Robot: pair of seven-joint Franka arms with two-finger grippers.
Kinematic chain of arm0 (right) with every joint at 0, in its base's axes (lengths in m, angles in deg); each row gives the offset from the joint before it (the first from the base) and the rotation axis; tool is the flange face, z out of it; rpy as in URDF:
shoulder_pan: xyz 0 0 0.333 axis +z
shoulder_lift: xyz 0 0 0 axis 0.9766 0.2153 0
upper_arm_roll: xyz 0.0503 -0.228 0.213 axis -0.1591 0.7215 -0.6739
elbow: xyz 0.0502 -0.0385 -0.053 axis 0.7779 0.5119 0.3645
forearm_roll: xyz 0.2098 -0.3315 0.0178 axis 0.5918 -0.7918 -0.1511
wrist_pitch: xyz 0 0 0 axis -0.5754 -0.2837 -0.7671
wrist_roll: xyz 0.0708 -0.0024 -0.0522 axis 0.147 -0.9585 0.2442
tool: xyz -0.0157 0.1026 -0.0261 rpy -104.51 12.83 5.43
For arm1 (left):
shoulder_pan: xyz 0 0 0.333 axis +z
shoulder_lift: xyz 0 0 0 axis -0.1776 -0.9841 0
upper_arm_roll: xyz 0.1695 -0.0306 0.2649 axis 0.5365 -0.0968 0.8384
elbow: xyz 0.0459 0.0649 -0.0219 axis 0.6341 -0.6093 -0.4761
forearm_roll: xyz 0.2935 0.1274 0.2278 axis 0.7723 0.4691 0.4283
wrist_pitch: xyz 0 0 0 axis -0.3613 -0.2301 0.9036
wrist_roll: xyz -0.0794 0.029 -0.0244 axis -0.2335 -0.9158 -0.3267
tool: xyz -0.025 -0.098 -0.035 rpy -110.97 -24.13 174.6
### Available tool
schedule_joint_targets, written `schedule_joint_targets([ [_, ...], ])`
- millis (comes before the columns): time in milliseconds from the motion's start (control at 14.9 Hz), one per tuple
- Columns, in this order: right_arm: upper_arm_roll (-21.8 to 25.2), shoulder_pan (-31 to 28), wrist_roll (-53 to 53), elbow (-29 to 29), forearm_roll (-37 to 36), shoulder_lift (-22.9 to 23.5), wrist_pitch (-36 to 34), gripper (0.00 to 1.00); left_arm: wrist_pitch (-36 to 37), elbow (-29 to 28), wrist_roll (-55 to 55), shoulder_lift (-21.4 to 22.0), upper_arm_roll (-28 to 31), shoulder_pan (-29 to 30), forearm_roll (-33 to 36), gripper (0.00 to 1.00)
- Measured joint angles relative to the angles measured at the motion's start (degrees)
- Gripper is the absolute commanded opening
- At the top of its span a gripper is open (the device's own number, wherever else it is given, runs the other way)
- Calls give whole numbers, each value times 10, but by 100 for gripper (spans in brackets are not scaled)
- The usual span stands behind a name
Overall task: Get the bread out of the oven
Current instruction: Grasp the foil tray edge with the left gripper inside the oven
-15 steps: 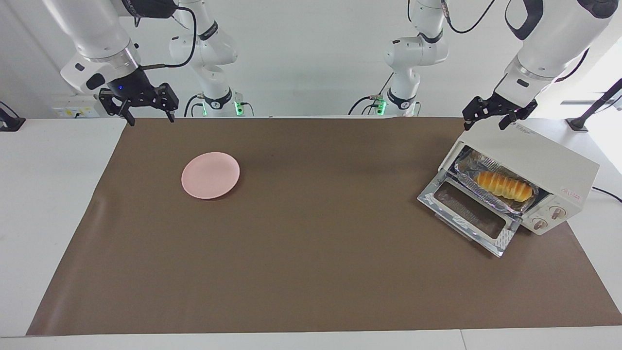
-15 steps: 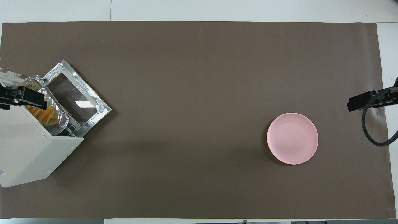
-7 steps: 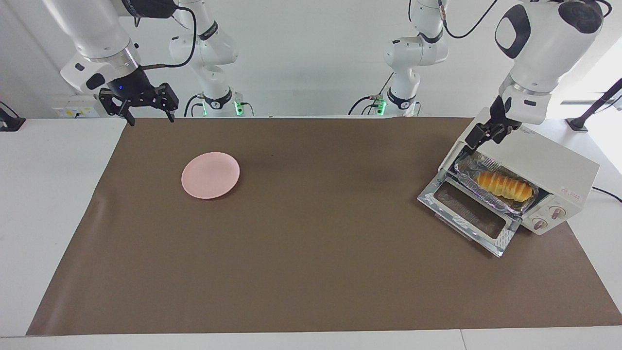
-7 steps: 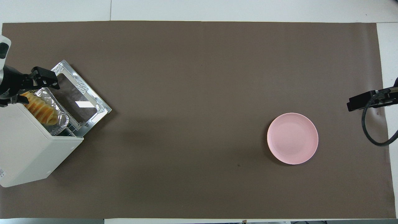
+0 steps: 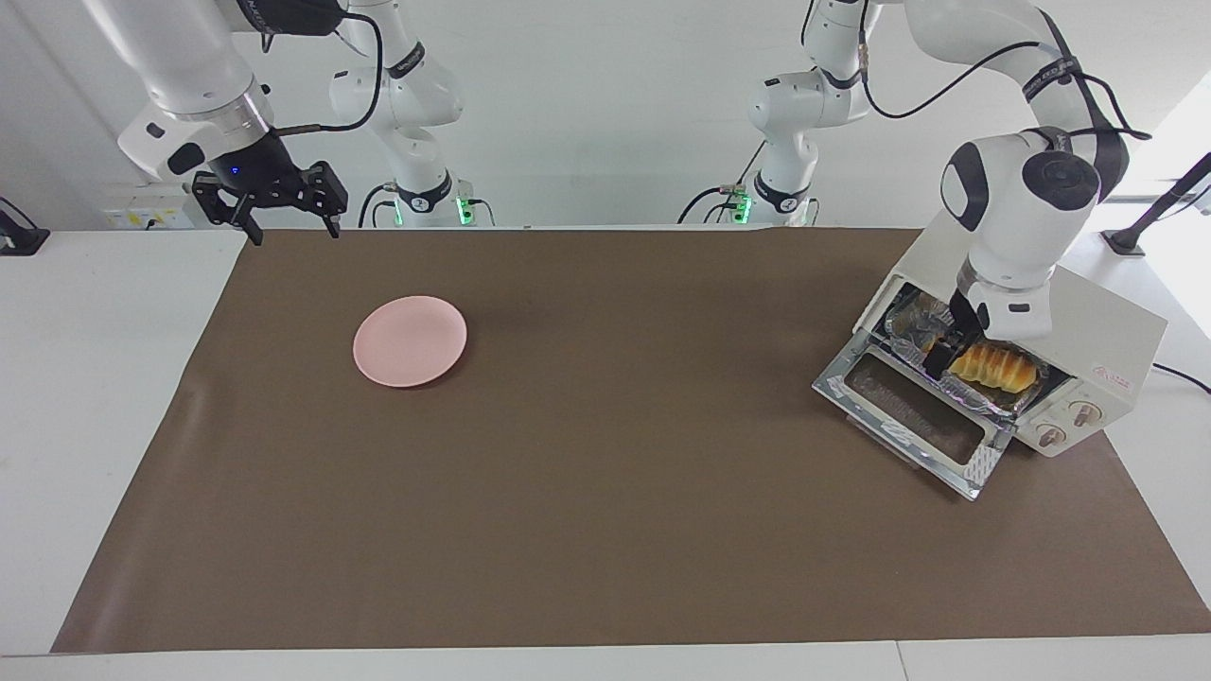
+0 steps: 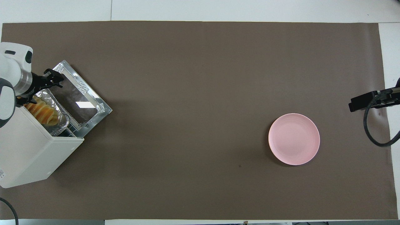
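1. Left gripper [image 5: 949, 349] low at the mouth of the boxy cream-white toaster oven [image 5: 1088, 317], fingers spread and empty, at the end of the loaf nearer the robots; touching or just short, cannot tell.
2. Just beside the fingers: small golden-orange ridged bread [image 5: 993, 365], lying lengthwise in a crinkled silver foil tray [image 5: 984, 397] on the rack inside the oven, toward the left arm's end of the table.
3. Below the fingers and outward: glass drop-down door [image 5: 913, 416], folded flat open onto the brown table mat [image 5: 605, 492].
4. Handling, as a judgement: light, soft, easily dented; crust dry, not slippery. Best taken across the narrow width near the middle, fingers straddling the ridges, with a gentle squeeze only. Thin foil likely to shift or lift along if caught.
5. Well apart from these fingers, toward the right arm's end: round pink plate [image 5: 410, 340], bare.
6. Right gripper [image 5: 281, 222] waiting over the mat toward the right arm's end, fingers spread, holding nothing.
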Motion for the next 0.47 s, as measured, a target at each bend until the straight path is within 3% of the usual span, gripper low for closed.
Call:
schedule_joint_targets([
  [335, 0, 0, 0, 0, 0, 0, 0, 100, -51, -19, -16, -21, 1, 2, 3, 100],
  [402, 0, 0, 0, 0, 0, 0, 0, 100, -67, -32, -18, -21, 2, 2, 3, 97],
  [469, 0, 0, 0, 0, 0, 0, 0, 100, -77, -44, -21, -22, 3, 3, 3, 84],
])
